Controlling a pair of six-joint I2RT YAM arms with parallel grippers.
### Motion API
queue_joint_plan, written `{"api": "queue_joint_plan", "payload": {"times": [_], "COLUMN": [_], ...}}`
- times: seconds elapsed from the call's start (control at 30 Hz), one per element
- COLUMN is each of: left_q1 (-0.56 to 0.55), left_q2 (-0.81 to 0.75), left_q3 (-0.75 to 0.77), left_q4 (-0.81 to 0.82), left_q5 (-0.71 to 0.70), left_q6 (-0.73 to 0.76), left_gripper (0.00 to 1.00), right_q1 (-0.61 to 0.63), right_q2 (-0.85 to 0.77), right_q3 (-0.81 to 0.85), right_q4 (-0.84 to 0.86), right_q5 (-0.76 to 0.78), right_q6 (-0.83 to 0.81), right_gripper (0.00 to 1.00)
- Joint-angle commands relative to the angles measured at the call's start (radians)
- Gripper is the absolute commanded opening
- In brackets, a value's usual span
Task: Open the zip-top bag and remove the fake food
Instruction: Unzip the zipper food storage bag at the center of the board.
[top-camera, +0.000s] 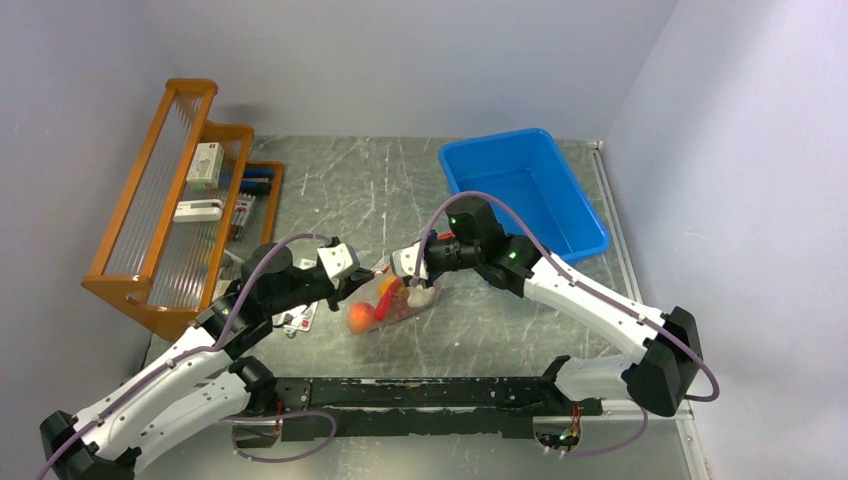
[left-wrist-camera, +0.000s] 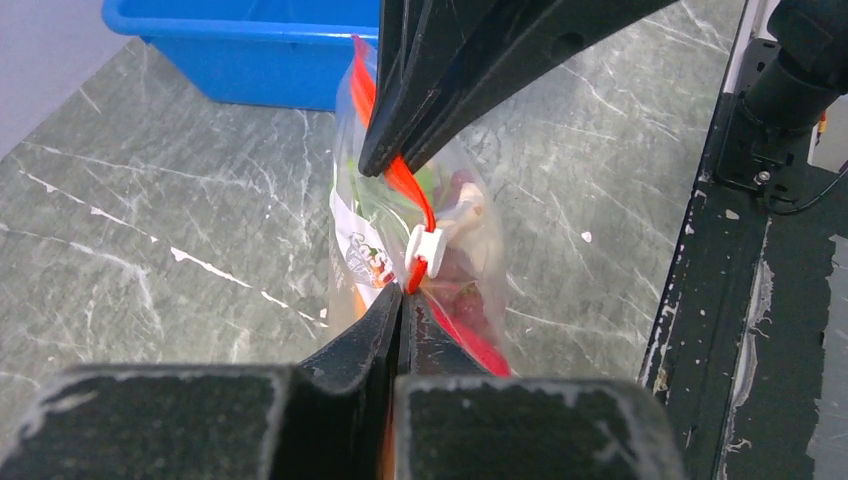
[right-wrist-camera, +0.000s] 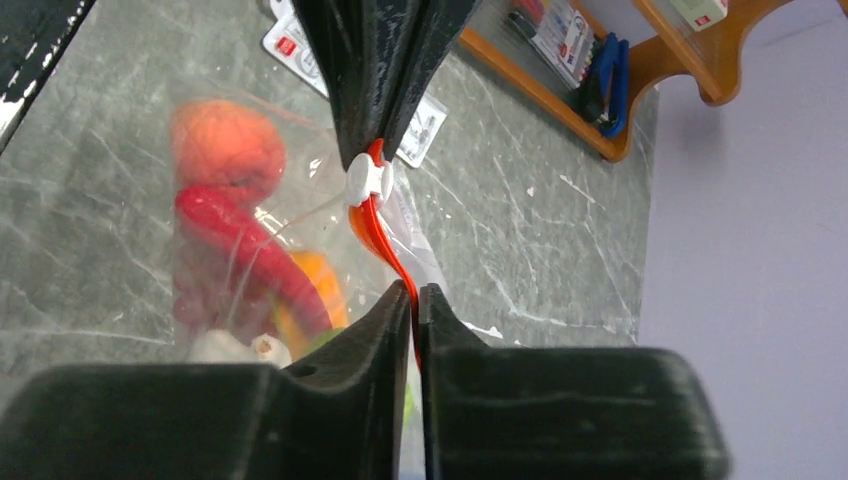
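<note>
Unzipping stage: left gripper (left-wrist-camera: 402, 296) clamped on zip strip (left-wrist-camera: 415, 200) at white slider (left-wrist-camera: 426, 250), right gripper (right-wrist-camera: 416, 297) pinching strip beyond. zip-top bag (top-camera: 400, 305) mid-table, fake food (right-wrist-camera: 225, 150) inside. Next: draw slider along strip.

white shells and black joints clothe the left arm (top-camera: 165, 385) and right arm (top-camera: 590, 300); a purple-grey cable (top-camera: 300, 238) loops along each (small green lights on the right one). left gripper (left-wrist-camera: 400, 297) and right gripper (right-wrist-camera: 413, 292): matte black wedge fingers, scuffed.
</note>
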Motion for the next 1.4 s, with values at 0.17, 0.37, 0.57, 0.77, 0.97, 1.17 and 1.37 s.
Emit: {"api": "queue_joint_plan", "payload": {"times": [0.17,0.37,0.57,0.77,0.97,1.17,1.37], "left_q1": [-0.006,-0.005,-0.005,-0.005,-0.005,-0.005,-0.006], "left_q2": [-0.102,-0.27,-0.316,-0.267,-0.222,-0.145,-0.139], "left_q3": [0.027,0.023,0.086,0.132,0.028,-0.058,-0.135], "left_q4": [-0.037,-0.059,-0.094,-0.123,-0.039,0.066,0.227], "left_q5": [-0.121,-0.202,-0.073,0.077,0.076,0.125,0.108], "left_q6": [-0.075,-0.117,-0.104,-0.111,-0.132,-0.161,-0.197], "left_gripper": [0.53,0.76,0.84,0.85,0.86,0.84,0.87], "right_q1": [0.016,0.015,0.015,0.015,0.014,0.015,0.015], "right_q2": [-0.107,-0.169,-0.151,-0.101,-0.091,-0.128,-0.198], "right_q3": [-0.087,-0.062,0.065,0.061,-0.153,-0.209,-0.255], "right_q4": [0.301,0.351,0.278,0.178,0.313,0.326,0.375], "right_q5": [0.027,-0.094,-0.119,-0.04,-0.012,0.0,-0.011], "right_q6": [0.382,0.775,1.049,1.104,1.115,1.088,1.077], "right_gripper": [0.0,0.0,0.0,0.0,0.0,0.0,0.0]}}
